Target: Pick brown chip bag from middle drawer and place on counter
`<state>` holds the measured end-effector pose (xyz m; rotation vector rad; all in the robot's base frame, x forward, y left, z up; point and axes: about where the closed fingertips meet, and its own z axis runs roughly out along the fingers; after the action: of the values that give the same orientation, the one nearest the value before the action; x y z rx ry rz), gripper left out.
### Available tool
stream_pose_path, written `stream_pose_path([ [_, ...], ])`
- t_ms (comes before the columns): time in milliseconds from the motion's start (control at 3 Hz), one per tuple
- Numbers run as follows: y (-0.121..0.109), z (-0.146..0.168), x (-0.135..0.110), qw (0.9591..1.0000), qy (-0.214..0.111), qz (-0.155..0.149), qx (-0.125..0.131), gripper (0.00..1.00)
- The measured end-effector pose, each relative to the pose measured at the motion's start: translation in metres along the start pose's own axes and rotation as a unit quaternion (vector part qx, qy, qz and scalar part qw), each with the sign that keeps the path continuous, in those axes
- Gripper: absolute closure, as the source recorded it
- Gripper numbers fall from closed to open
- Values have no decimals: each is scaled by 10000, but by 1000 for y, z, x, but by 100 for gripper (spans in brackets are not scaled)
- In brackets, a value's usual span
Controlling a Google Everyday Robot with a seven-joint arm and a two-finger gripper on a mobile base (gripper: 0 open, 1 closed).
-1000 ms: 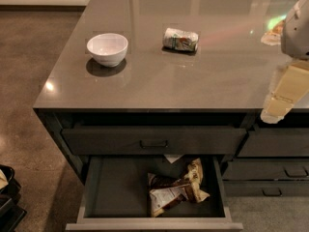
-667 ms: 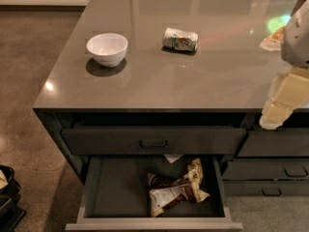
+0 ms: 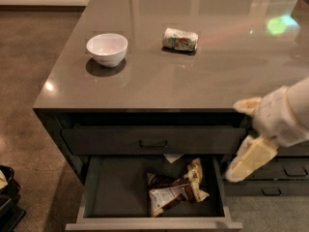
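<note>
A speckled brown floor point(image 3: 24, 81) surrounds a glossy grey-brown counter point(image 3: 159, 81) set over dark grey cabinets, its top catching pale reflections and a green glow point(image 3: 279, 24) toward 2 o'clock. On the counter, a white bowl point(image 3: 107, 48) stands upright at about 10 o'clock from the frame's centre, and a small white-and-green can point(image 3: 180, 39) lies on its side near 12 o'clock, well apart from the bowl. Below the counter's front edge, the top drawer point(image 3: 96, 139) with its small bar handle is closed, while the middle drawer point(image 3: 111, 192) beneath it is pulled out at 6 o'clock. The brown chip bag point(image 3: 176, 190) lies crumpled on the floor of the middle drawer, right of its centre, its white printed panel facing up and its cream edges turned toward the back right corner. A small pale scrap point(image 3: 173, 157) shows at the back of the drawer, at 12 o'clock from the bag. The robot's gripper point(image 3: 235, 139) reaches in from the frame's right edge at 3 to 4 o'clock, in front of the cabinet face and above the drawer's right wall, at 2 o'clock from the bag and clear of it; its cream fingers point(image 3: 251, 157) are spread apart and grasp nothing. Narrower drawers point(image 3: 285, 170) sit behind it, and a dark object point(image 3: 7, 197) is cut off by the frame at 8 o'clock.
</note>
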<state>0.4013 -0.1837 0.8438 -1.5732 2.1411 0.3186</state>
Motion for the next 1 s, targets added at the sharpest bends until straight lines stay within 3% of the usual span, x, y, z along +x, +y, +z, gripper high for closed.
stream_pose_path([
  [333,38,101,4,9955,-634,369,-603,0],
  [667,88,214,26,9853,-781,704,-1344,0],
  [1000,124,302,40,9779,-690,934,-1741,0],
])
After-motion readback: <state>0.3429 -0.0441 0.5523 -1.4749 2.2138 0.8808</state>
